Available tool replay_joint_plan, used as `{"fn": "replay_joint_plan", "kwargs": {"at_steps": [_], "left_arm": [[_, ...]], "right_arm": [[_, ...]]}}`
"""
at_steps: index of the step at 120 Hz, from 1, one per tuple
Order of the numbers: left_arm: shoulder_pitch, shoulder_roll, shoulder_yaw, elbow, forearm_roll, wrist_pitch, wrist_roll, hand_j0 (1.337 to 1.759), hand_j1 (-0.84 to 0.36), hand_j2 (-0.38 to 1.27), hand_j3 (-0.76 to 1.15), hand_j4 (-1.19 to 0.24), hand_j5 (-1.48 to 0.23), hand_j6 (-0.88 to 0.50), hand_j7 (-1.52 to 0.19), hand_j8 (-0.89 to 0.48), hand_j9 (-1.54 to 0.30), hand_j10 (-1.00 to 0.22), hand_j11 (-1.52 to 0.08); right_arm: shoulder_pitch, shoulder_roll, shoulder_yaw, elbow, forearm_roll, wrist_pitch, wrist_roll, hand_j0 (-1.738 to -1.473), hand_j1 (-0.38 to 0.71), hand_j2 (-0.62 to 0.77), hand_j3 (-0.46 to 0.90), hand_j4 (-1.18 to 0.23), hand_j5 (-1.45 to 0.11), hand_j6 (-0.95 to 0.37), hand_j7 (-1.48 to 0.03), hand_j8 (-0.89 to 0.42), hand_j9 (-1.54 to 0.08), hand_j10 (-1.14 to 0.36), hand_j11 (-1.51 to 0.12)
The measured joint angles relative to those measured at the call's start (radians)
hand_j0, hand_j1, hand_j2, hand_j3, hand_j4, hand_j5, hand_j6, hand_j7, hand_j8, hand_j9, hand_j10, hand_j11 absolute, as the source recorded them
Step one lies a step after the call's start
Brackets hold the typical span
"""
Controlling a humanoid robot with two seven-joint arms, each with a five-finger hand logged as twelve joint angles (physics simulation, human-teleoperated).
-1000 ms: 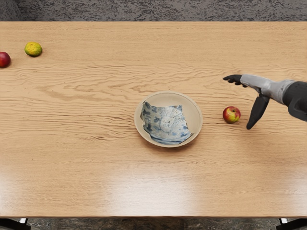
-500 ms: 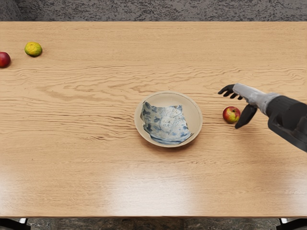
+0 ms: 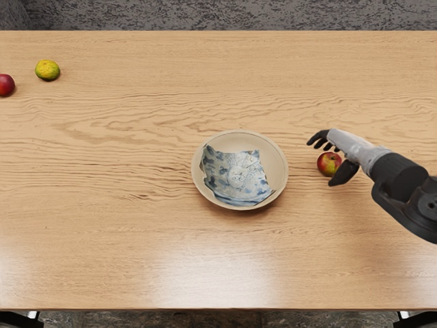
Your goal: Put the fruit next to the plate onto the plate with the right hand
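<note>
- Red fruit [image 3: 5, 85]: far left edge, partly cut off by the frame. Round, glossy. Well apart from the plate, so judged not the piece meant.
- Yellow-green citrus [image 3: 47, 70]: near the red fruit, toward the far left corner. Round, dull dimpled skin. Likewise too remote from the plate to be the target.
- Table [image 3: 136, 239]: pale wood, broad wavy grain, flat satin sheen toward the near edge.
- Plate [image 3: 274, 154]: centre of the table. Round, shallow, cream glazed rim, crumpled-looking blue-and-white pattern in the well. Holding nothing.
- Apple [image 3: 328, 163]: on the bare wood just right of the plate, not touching it. Small, round, smooth, red with a yellow-green patch. Sole fruit beside the plate, hence taken as the task's piece; not yet lifted.
- Right hand [image 3: 346, 145]: entering from the right edge on a dark forearm. Grey palm, black fingers [image 3: 317, 141] spread and arched past the apple's far side, thumb [image 3: 343, 173] hanging at its near right. Apart, clamped on nothing. Judged a bracket ready for closing round the fruit. Contact with the skin impossible to tell.
</note>
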Motion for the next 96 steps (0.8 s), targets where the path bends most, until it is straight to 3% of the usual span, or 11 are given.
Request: {"fn": "replay_joint_plan", "kwargs": {"at_steps": [47, 63, 71, 86, 96], "left_arm": [[0.000, 0.000, 0.000, 0.000, 0.000, 0.000, 0.000, 1.658, 0.06, 0.05, 0.00, -0.24, -0.32, -0.24, -0.32, -0.24, -0.32, -0.24, -0.32], [0.000, 0.000, 0.000, 0.000, 0.000, 0.000, 0.000, 1.658, 0.06, 0.05, 0.00, -0.24, -0.32, -0.24, -0.32, -0.24, -0.32, -0.24, -0.32], [0.000, 0.000, 0.000, 0.000, 0.000, 0.000, 0.000, 1.658, 0.06, 0.05, 0.00, -0.24, -0.32, -0.24, -0.32, -0.24, -0.32, -0.24, -0.32], [0.000, 0.000, 0.000, 0.000, 0.000, 0.000, 0.000, 1.658, 0.06, 0.05, 0.00, -0.24, -0.32, -0.24, -0.32, -0.24, -0.32, -0.24, -0.32], [0.000, 0.000, 0.000, 0.000, 0.000, 0.000, 0.000, 1.658, 0.06, 0.05, 0.00, -0.24, -0.32, -0.24, -0.32, -0.24, -0.32, -0.24, -0.32]], "right_arm": [[-0.025, 0.001, 0.002, -0.016, -0.018, -0.028, 0.002, -1.658, 0.13, -0.07, 0.00, -0.42, -0.51, -0.42, -0.53, -0.41, -0.53, -0.42, -0.53], [-0.039, 0.019, 0.003, -0.041, -0.032, -0.033, 0.005, -1.658, 0.13, -0.07, 0.00, -0.45, -0.49, -0.43, -0.53, -0.30, -0.53, -0.40, -0.54], [-0.043, 0.037, 0.004, -0.062, -0.036, -0.037, 0.008, -1.658, 0.13, -0.06, 0.00, -0.46, -0.48, -0.43, -0.53, -0.35, -0.51, -0.36, -0.54], [-0.045, 0.058, 0.009, -0.095, -0.046, -0.042, 0.010, -1.658, 0.11, -0.05, 0.00, -0.51, -0.44, -0.45, -0.53, -0.47, -0.50, -0.46, -0.54], [-0.046, 0.063, 0.011, -0.106, -0.039, -0.042, 0.011, -1.658, 0.12, -0.05, 0.00, -0.49, -0.46, -0.45, -0.53, -0.41, -0.50, -0.49, -0.53]]}}
